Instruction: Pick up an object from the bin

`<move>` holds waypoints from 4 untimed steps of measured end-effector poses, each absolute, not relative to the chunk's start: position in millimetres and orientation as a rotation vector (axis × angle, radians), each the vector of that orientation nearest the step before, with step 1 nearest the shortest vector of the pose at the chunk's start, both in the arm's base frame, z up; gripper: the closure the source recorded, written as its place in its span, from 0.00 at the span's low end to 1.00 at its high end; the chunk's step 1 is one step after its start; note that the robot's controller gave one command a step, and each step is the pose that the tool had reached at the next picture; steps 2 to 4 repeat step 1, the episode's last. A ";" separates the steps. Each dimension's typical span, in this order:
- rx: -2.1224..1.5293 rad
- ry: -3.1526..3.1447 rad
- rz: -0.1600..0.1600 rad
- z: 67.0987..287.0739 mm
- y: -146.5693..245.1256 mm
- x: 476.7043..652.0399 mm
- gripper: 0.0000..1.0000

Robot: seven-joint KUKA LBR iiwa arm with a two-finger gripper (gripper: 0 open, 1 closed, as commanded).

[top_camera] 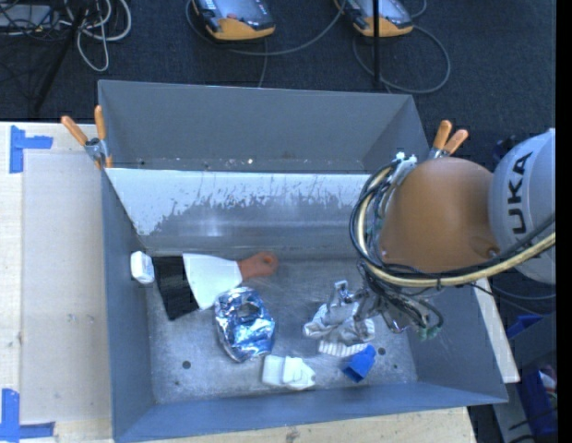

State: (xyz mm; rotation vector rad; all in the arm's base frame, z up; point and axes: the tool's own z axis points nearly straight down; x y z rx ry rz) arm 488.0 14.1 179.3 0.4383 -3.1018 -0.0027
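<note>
My gripper [358, 308] reaches down at the bin's front right, under the arm's orange cover. It stands over a small grey-white crumpled thing [323, 324]. Whether it touches that thing is hidden. Just in front lies a white ribbed piece [345, 347], and beside that a small blue cap [359, 365].
A crumpled silver-and-blue foil wad [243, 325] lies mid-floor, with a white crumpled piece [288, 372] in front of it. Toward the left are a wide paintbrush with black bristles and a reddish-brown handle, and a small white thing.
</note>
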 end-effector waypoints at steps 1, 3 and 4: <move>0.468 -3.102 -0.002 247.8 32.8 481.8 1.00; 0.468 -3.102 -0.002 247.8 32.8 481.8 1.00; 0.468 -3.102 -0.002 247.8 32.8 481.8 1.00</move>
